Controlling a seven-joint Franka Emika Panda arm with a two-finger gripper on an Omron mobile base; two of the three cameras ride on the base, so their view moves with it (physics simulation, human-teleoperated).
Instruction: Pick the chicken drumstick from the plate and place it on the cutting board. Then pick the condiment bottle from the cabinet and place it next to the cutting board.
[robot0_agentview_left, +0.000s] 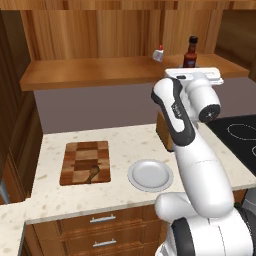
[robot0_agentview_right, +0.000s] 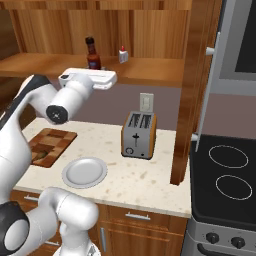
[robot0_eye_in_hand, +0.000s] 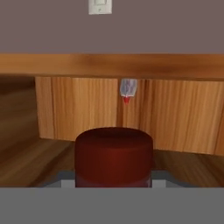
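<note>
The condiment bottle (robot0_agentview_left: 191, 49) (robot0_agentview_right: 90, 51) is held upright, lifted off the cabinet shelf (robot0_agentview_left: 90, 72) (robot0_agentview_right: 155, 70). Its black cap and neck rise above my white hand. My gripper (robot0_agentview_left: 190, 66) (robot0_agentview_right: 92, 67) holds the bottle's body in the air in front of the shelf. In the hand view the dark red body (robot0_eye_in_hand: 113, 153) sits very close, and grey pads (robot0_eye_in_hand: 67, 177) lie flush against both its sides. The chicken drumstick (robot0_agentview_left: 92, 172) (robot0_agentview_right: 43, 155) lies on the checkered cutting board (robot0_agentview_left: 85, 150) (robot0_agentview_right: 59, 137). The round plate (robot0_agentview_left: 150, 175) (robot0_agentview_right: 84, 172) on the counter beside the board has nothing on it.
A tiny white object with a red tip (robot0_agentview_left: 158, 53) (robot0_agentview_right: 122, 55) (robot0_eye_in_hand: 127, 90) stands on the shelf behind the bottle. A toaster (robot0_agentview_right: 138, 135) sits on the counter under the shelf. A stove top (robot0_agentview_right: 227, 172) (robot0_agentview_left: 240, 131) lies to the right, past a wooden post (robot0_agentview_right: 192, 100).
</note>
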